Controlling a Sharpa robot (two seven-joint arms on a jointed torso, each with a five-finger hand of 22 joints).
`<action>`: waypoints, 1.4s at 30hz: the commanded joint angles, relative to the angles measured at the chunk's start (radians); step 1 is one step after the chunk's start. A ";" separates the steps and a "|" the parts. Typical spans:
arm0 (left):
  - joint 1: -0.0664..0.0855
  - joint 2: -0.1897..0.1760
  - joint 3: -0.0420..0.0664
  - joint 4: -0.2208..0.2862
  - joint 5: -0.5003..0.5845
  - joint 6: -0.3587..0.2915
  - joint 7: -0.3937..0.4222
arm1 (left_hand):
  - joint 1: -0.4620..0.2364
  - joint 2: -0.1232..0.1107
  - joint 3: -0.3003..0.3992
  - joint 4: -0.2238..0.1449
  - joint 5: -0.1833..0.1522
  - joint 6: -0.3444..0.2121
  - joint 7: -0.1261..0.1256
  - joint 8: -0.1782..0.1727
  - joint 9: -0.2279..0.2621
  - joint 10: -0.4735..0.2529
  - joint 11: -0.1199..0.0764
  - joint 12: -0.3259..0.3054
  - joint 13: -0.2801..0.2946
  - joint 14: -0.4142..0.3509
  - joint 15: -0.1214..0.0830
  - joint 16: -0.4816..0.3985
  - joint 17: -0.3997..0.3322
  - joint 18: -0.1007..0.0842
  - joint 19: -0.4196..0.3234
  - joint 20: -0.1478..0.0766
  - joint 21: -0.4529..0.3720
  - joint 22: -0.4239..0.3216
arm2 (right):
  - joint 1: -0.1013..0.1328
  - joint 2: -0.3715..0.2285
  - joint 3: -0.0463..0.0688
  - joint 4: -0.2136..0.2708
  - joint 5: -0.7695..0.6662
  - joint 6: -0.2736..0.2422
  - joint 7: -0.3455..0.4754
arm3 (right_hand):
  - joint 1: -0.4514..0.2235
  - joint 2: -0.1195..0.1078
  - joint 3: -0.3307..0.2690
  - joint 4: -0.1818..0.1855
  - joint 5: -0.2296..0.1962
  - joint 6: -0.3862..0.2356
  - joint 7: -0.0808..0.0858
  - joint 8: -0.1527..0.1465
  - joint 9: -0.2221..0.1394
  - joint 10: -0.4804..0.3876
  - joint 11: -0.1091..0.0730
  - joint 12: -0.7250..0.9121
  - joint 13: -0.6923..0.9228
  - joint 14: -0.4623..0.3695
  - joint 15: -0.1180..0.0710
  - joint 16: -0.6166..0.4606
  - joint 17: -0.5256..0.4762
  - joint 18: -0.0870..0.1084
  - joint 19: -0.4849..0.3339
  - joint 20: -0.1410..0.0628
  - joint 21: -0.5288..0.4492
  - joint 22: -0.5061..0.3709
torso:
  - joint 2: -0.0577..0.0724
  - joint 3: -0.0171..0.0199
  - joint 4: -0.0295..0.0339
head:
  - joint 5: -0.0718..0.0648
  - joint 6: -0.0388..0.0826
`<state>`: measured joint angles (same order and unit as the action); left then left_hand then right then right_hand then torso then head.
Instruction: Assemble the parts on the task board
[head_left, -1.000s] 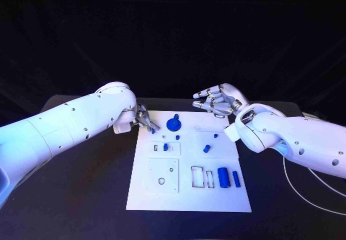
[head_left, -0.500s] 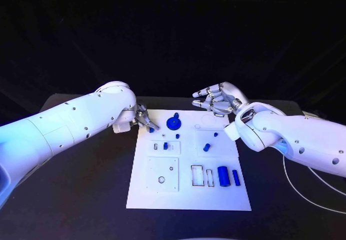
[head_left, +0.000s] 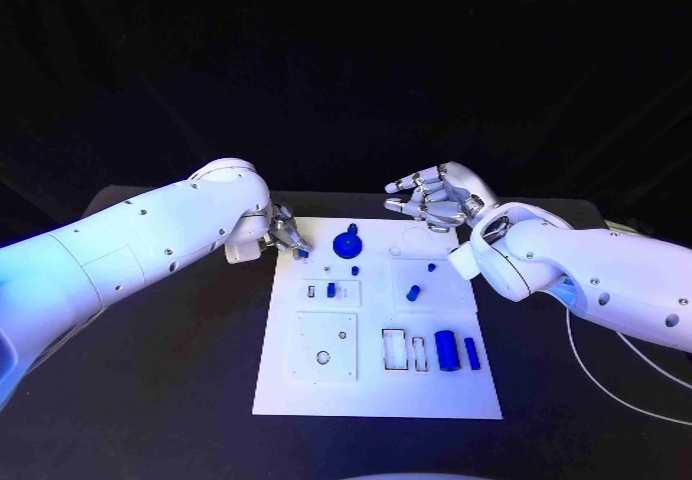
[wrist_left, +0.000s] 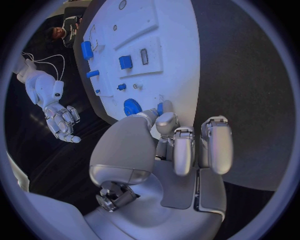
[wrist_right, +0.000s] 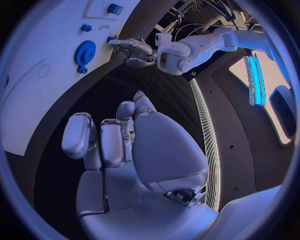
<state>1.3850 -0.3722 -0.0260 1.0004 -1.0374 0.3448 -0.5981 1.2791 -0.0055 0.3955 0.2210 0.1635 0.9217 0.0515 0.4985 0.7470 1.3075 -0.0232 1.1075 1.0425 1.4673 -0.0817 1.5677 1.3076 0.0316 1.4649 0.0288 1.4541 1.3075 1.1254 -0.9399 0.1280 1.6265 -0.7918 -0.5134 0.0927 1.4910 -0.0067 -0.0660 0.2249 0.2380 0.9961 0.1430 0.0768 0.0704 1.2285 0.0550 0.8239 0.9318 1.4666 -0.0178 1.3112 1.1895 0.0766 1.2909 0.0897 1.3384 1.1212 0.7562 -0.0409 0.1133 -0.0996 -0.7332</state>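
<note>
The white task board lies in the middle of the black table. On it stand a blue gear, a few small blue pegs, a blue cylinder and a blue bar. My left hand hovers at the board's far left corner and pinches a small blue part between thumb and finger; the left wrist view shows that part beside the gear. My right hand is raised over the board's far edge, fingers loosely curled and apart, holding nothing.
Rectangular slots and a square recessed plate sit on the near half of the board. A thin white cable trails on the table at the right. Bare black table lies on either side of the board.
My left hand has drifted a little toward the far side with the small blue part in it. The right hand has hardly moved.
</note>
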 joint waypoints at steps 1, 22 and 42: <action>-0.004 -0.002 -0.002 0.001 0.017 0.027 0.004 | -0.032 -0.043 0.196 -0.148 0.027 -0.002 0.003 0.007 0.010 -0.001 0.002 -0.006 -0.004 0.103 0.006 0.003 0.263 0.007 0.030 0.004 -0.006 0.136 | -0.001 0.000 0.000 0.001 -0.008 0.016 0.005 | -0.007 0.004 -0.003 -0.004 0.001 -0.007 0.001 -0.003 -0.001 -0.008 -0.002 -0.001 -0.001 0.027 -0.003 -0.007 -0.001 0.021 -0.009 0.000 -0.006 -0.001 | 0.000 -0.0001 -0.0001 | 0.000 -0.002; -0.003 -0.041 -0.002 0.034 0.068 -0.071 0.065 | -0.103 -0.092 0.322 -0.215 0.059 0.006 0.001 0.022 0.040 0.010 0.002 0.000 -0.007 0.103 0.005 0.003 0.263 0.008 0.029 0.004 -0.011 0.135 | -0.001 -0.001 -0.002 -0.002 -0.005 0.020 0.008 | -0.007 0.005 -0.003 -0.004 0.002 -0.007 0.001 -0.003 -0.001 -0.007 -0.002 0.001 0.000 0.027 -0.003 -0.006 0.000 0.020 -0.009 0.000 -0.007 -0.001 | -0.001 0.0013 0.0011 | 0.001 -0.001; -0.045 -0.252 -0.023 0.378 0.056 -0.254 0.137 | -0.138 -0.116 0.353 -0.243 0.148 0.040 -0.005 0.013 0.039 0.040 -0.005 0.025 0.018 0.103 0.000 0.003 0.263 0.004 0.038 0.000 0.001 0.150 | -0.003 -0.005 -0.007 -0.006 -0.003 0.020 0.009 | -0.008 0.006 -0.003 -0.004 0.003 -0.007 0.001 -0.003 -0.001 -0.007 -0.001 0.001 0.000 0.028 -0.003 -0.006 0.001 0.020 -0.009 0.000 -0.007 -0.002 | -0.002 -0.0011 0.0035 | 0.008 0.000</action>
<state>1.3428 -0.6212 -0.0489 1.3659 -0.9535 0.1387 -0.4965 1.1492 -0.1212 0.5732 0.1472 0.3071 0.9573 0.0444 0.5181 0.7850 1.3400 -0.0302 1.1308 1.0598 1.4673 -0.0818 1.5677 1.3073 0.0316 1.4649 0.0288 1.4506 1.3074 1.1232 -0.9448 0.1214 1.6200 -0.7905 -0.5059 0.0942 1.4871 -0.0028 -0.0660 0.2249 0.2380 0.9961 0.1430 0.0769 0.0704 1.2285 0.0550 0.8239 0.9319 1.4666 -0.0178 1.3112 1.1896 0.0767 1.2909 0.0897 1.3343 1.1203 0.7549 -0.0414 0.1153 -0.0918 -0.7310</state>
